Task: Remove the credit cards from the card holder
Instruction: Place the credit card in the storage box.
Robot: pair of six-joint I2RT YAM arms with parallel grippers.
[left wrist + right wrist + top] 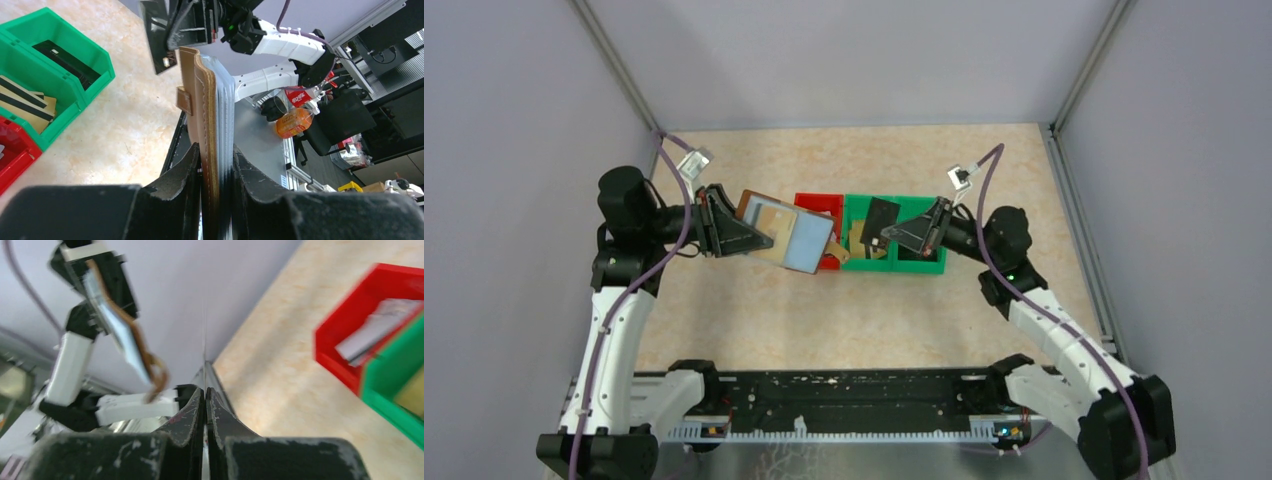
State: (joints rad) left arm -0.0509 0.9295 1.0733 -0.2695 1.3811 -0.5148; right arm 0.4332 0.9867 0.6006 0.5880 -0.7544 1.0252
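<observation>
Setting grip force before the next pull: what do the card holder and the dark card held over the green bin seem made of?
Card holder: brown leather or leather-look cover, matte, with a stitched edge; the inner pockets look like clear soft plastic, glossy stacked layers. Dark card: probably stiff plastic, thin, flat and straight, a hairline edge-on in the right wrist view.

Brown card holder (799, 240) with pale blue-grey lining. Black credit card (881, 217). Red bin (819, 199) left of green bin (919, 266). Mottled beige table (824, 320). Plain grey walls (844, 60).
</observation>
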